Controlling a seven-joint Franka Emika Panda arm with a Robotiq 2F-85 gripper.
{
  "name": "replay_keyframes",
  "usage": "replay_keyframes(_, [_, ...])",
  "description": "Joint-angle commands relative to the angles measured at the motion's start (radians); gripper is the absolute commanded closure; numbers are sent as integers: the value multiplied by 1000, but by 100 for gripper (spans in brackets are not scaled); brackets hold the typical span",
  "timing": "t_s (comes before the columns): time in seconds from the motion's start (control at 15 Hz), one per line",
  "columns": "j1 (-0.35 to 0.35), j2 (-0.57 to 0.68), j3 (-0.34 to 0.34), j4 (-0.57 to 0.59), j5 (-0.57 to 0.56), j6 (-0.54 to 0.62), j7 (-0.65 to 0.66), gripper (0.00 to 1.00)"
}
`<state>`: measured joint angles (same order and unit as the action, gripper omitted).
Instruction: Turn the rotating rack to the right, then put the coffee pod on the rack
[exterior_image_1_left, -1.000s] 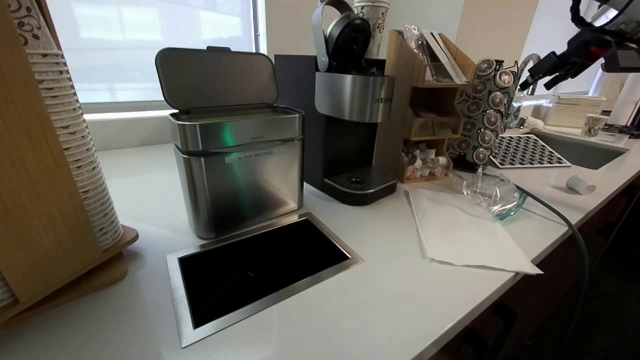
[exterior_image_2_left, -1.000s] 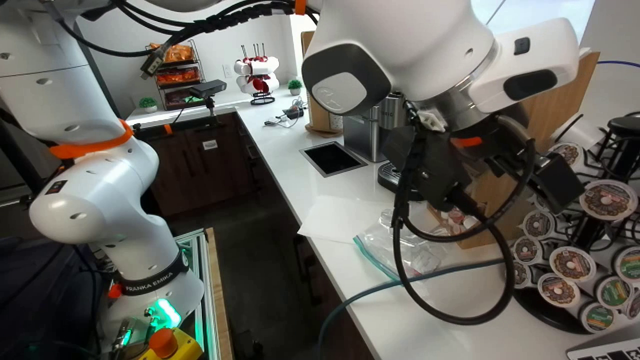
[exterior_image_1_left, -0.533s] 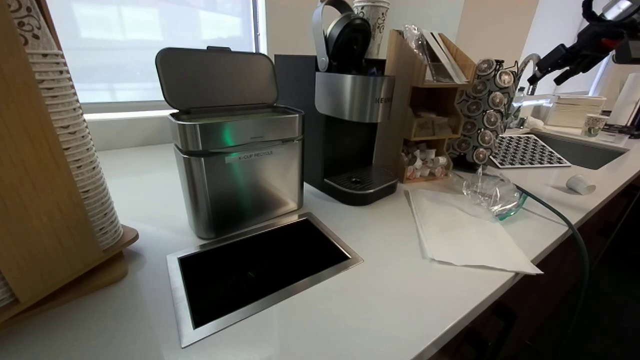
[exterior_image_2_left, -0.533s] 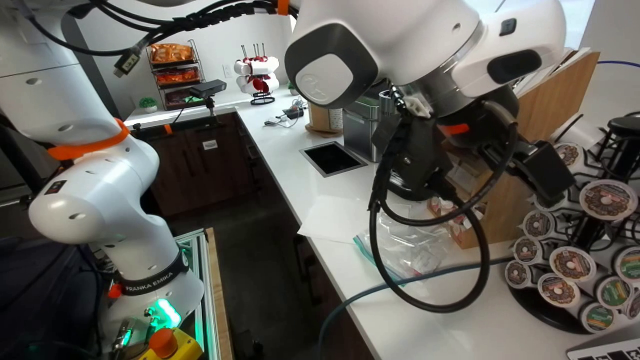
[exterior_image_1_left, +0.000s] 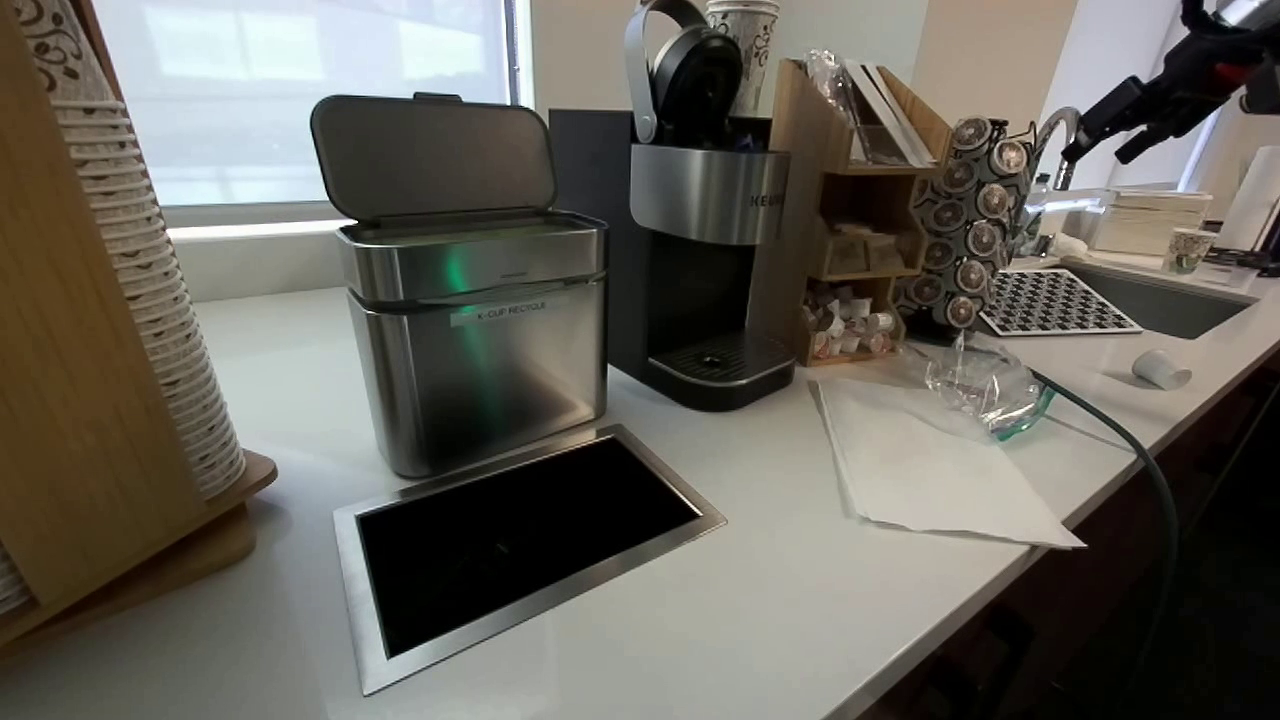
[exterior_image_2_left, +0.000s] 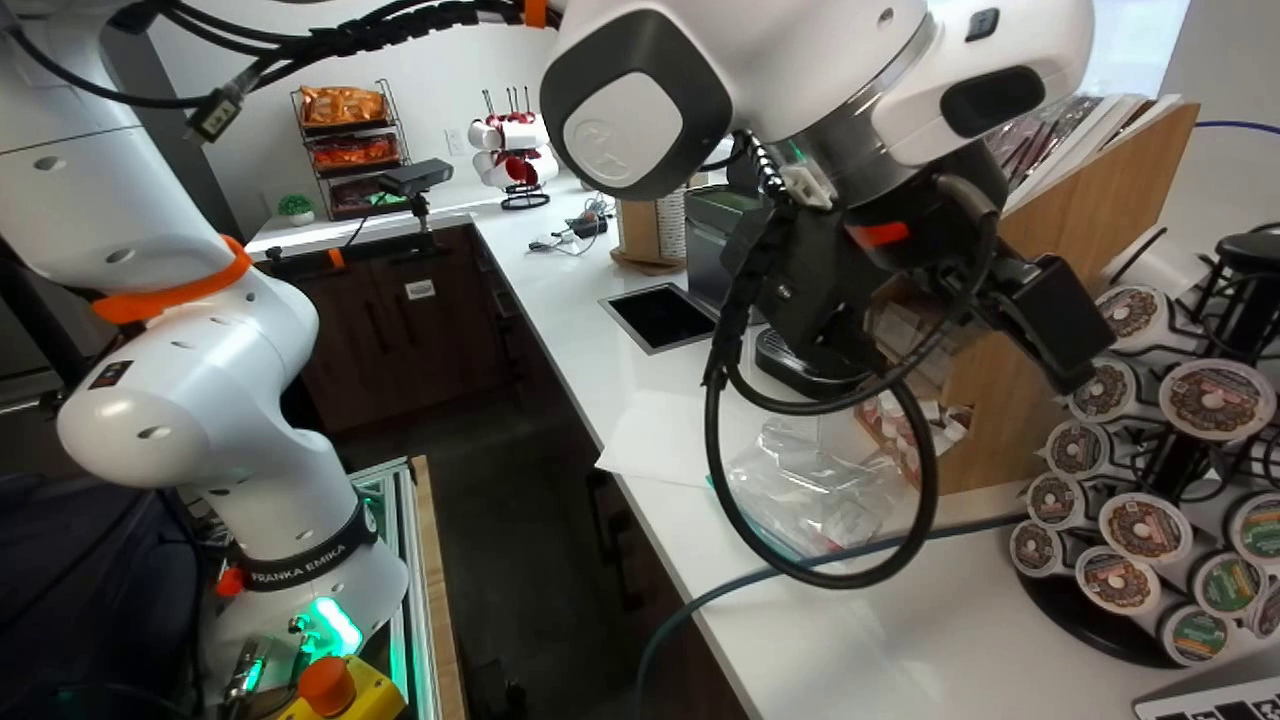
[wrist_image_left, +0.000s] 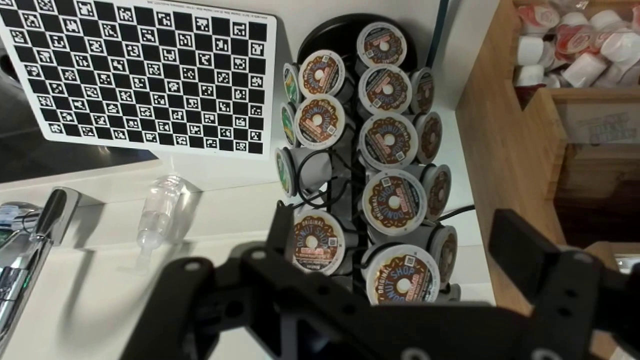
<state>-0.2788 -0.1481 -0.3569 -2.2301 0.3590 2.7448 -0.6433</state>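
The rotating rack (wrist_image_left: 356, 192) is a dark wire tower with columns of round-lidded pods, and it shows in both exterior views as well (exterior_image_1_left: 955, 215) (exterior_image_2_left: 1190, 465). In the wrist view my gripper (wrist_image_left: 399, 237) stands open. Its fingers (wrist_image_left: 520, 250) lie to either side of the rack's pods in the picture, with nothing held. A bare wire loop (wrist_image_left: 317, 206) shows among the pods. In an exterior view the gripper (exterior_image_1_left: 1098, 153) hangs in the air to the right of the rack. A small whitish cup-shaped thing, probably the coffee pod (exterior_image_1_left: 1162, 370), lies on its side near the counter's edge.
A wooden organiser (wrist_image_left: 505, 165) stands close beside the rack. A checkered board (wrist_image_left: 150, 80) lies on its other side, by the sink (exterior_image_1_left: 1180, 300). A plastic bag (exterior_image_1_left: 985, 385), a cable (exterior_image_1_left: 1120, 425) and white paper (exterior_image_1_left: 930, 460) are on the counter. A coffee machine (exterior_image_1_left: 710, 190) stands beyond.
My arm and gripper have shifted left in the exterior view that shows the whole arm, and right and slightly up in the exterior view of the coffee machine. The rack stands still.
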Motion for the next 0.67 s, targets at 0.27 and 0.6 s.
replay_keyframes(0.27, [13, -77, -13, -43, -111, -74, 92, 0])
replay_keyframes(0.6, [27, -54, -25, -23, -99, -42, 80, 0])
